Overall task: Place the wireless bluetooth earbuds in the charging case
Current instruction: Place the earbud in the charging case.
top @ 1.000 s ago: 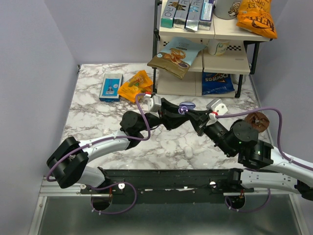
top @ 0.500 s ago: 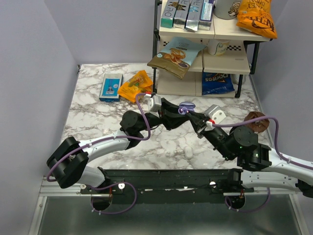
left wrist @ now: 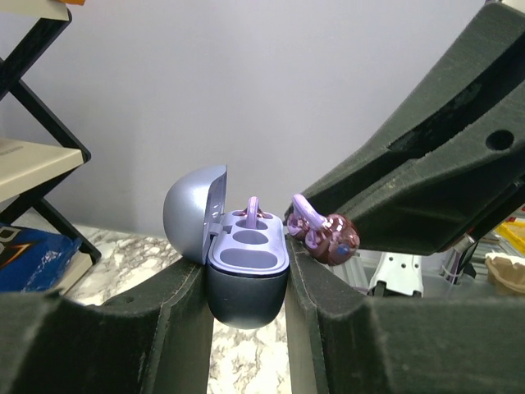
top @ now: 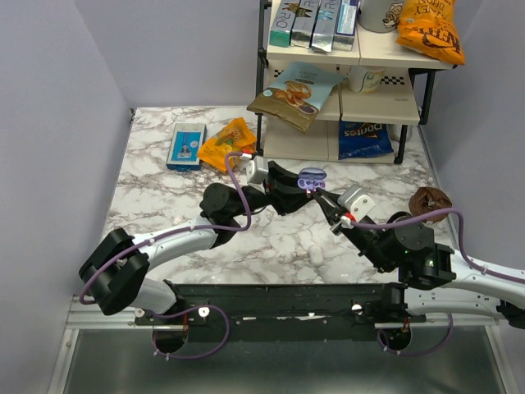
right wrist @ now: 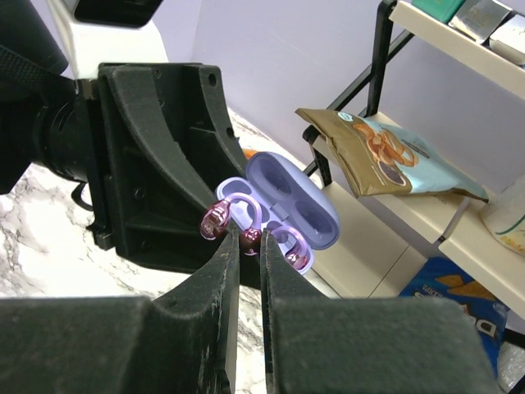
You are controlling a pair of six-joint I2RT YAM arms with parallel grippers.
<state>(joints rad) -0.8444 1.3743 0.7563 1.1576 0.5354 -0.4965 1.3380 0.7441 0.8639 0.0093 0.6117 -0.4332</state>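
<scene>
Right gripper (right wrist: 248, 245) brought closer to charging case (left wrist: 244, 297) | earbud (left wrist: 330, 240) pinched between its fingertips — case rim just ahead | left gripper (left wrist: 246, 272) clamped around case body — lid open.

Both arms reach inward above the table's middle, their tips nearly meeting. The left claw (top: 305, 182) clamps an open blue-lilac round charging case (left wrist: 246, 275). The right claw (top: 320, 198) pinches a purple hooked earbud (left wrist: 328, 240).
</scene>
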